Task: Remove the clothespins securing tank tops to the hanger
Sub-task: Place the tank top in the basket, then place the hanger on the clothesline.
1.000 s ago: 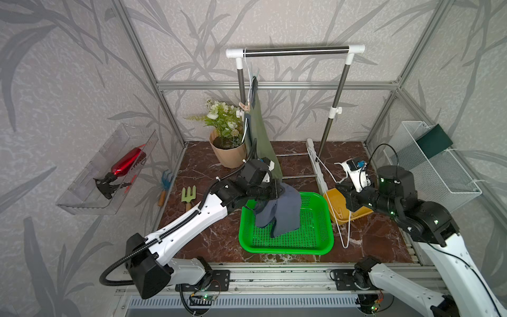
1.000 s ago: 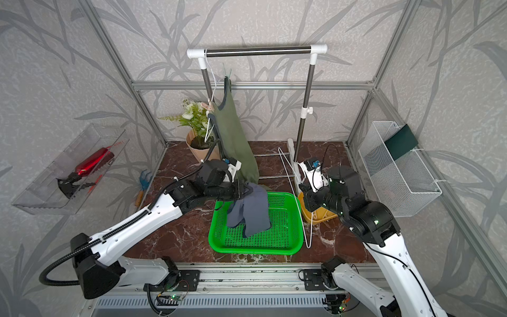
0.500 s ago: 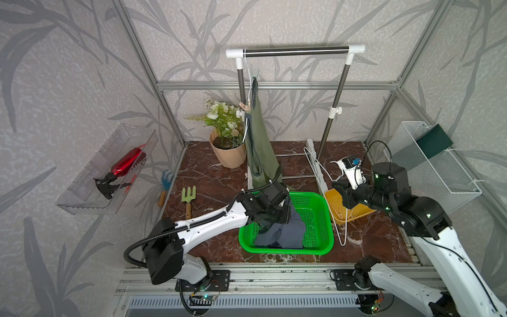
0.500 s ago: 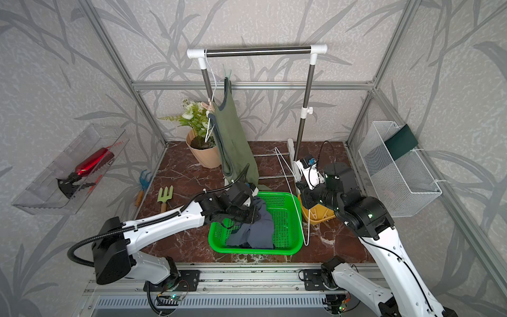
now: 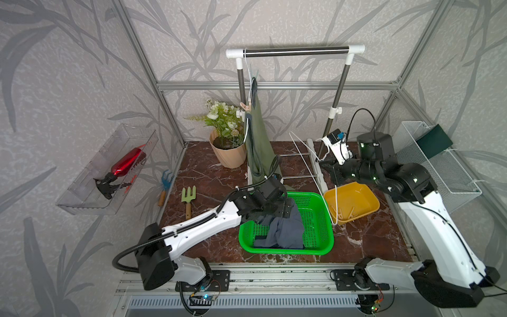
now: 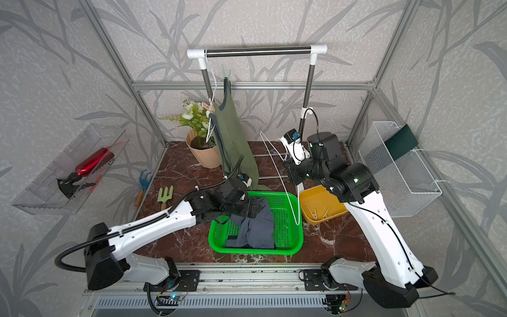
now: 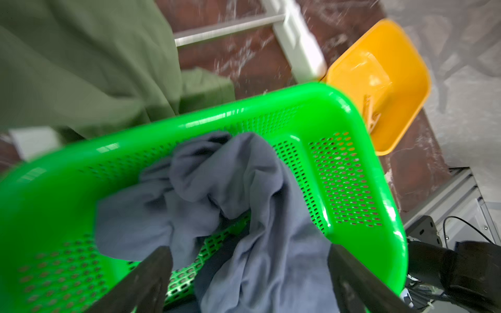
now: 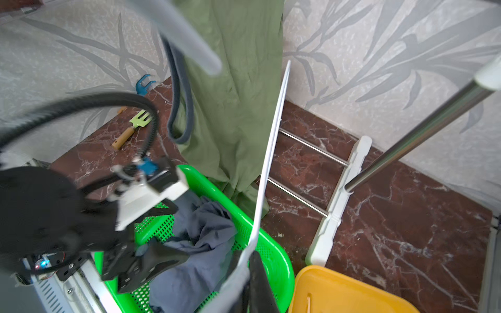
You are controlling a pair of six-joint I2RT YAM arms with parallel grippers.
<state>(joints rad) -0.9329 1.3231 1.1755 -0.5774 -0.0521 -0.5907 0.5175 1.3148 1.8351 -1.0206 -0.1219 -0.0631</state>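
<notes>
Closest to the front, the green basket (image 5: 318, 247) had the navy tank top (image 5: 285, 233) crumpled up inside it, off any hanger; the left gripper (image 7: 248, 248) hung right over that heap with its jaws spread wide and nothing pinched between them; in the left wrist view the cloth just lay loose under the black fingers (image 7: 151, 271). Just beside the basket sat the yellow bin (image 5: 367, 192) with a few loose clothespins (image 5: 343, 215) lying in its near corner; both top views showed them. A bit further back, the right gripper (image 5: 326, 165) was clamped tight on the empty white hanger (image 5: 307, 153), which slanted down across the basket's rim; the right wrist view showed the hanger's bar running straight into the jaws. Off to the left side lay a green garden fork (image 5: 188, 196) on the marble floor. Further back, the olive tank top (image 5: 258, 142) hung from its own hanger (image 6: 212, 82) on the rail (image 5: 296, 51), lower hem reaching down behind the basket; one peach clothespin (image 6: 207, 105) was clipped at its shoulder. The flower pot (image 5: 227, 155) stood just to the left of it, near the back wall.
</notes>
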